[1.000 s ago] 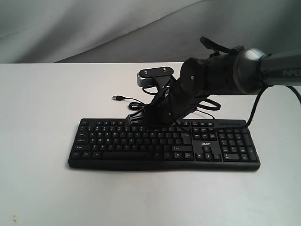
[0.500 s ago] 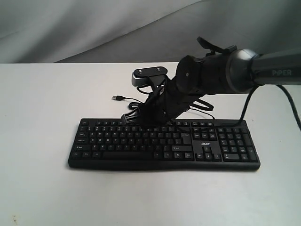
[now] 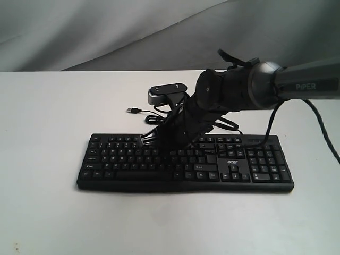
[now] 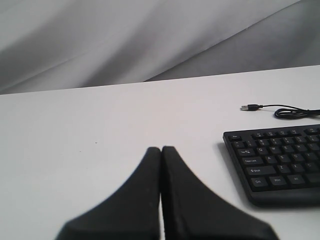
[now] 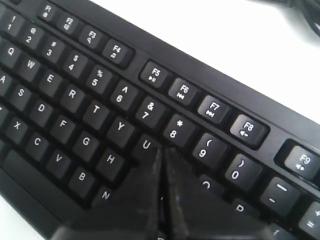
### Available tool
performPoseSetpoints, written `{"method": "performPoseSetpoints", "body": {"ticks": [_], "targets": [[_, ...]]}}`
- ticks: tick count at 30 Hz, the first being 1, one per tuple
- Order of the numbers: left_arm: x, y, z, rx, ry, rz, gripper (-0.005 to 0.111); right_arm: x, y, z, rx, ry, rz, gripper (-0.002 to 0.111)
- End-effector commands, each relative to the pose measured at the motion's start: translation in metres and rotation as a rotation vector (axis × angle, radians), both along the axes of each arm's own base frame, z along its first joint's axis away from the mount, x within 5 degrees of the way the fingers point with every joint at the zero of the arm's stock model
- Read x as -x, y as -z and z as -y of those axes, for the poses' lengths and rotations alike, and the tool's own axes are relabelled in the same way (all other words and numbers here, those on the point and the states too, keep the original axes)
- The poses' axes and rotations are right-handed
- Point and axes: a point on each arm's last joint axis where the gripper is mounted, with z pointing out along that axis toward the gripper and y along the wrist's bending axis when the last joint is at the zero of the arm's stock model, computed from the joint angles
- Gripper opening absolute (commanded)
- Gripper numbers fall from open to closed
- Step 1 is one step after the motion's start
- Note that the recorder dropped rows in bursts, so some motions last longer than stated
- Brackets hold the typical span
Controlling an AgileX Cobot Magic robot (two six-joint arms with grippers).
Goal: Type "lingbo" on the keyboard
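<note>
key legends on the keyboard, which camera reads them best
The right wrist view: the keyboard fills it, with legends such as U and 8 large and sharp. The exterior view shows its full width, but its legends are tiny and the right arm hides the middle. The left wrist view catches only one end, legends small.

I seem to work at a robot test bench in a lab or studio. A plain white table [image 3: 48, 212] spreads under me, and a grey cloth backdrop [image 3: 106, 32] hangs in soft folds behind it, closing off the view. My arm [image 3: 303, 85] carries the printed word PIPER. The keyboard [image 3: 186, 164] lies on the table, its USB cable [image 4: 280, 111] ending in a loose plug.
</note>
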Motion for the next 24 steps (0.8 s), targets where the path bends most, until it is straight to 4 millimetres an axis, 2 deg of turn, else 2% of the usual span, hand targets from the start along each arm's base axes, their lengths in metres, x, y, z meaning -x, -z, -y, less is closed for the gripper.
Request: {"method": "performPoseSetpoints", "body": {"ticks": [1, 19, 24], "targets": [[0.0, 0.001, 0.0, 0.011, -0.002, 0.005, 0.001, -0.005, -0.004, 0.001, -0.015, -0.002, 0.036, 0.0], [0.0, 0.001, 0.0, 0.011, -0.002, 0.005, 0.001, -0.007, -0.004, 0.001, -0.021, 0.005, 0.049, 0.0], [0.0, 0.001, 0.0, 0.011, -0.002, 0.005, 0.001, -0.006, 0.006, 0.001, -0.005, 0.002, 0.021, 0.0]]}}
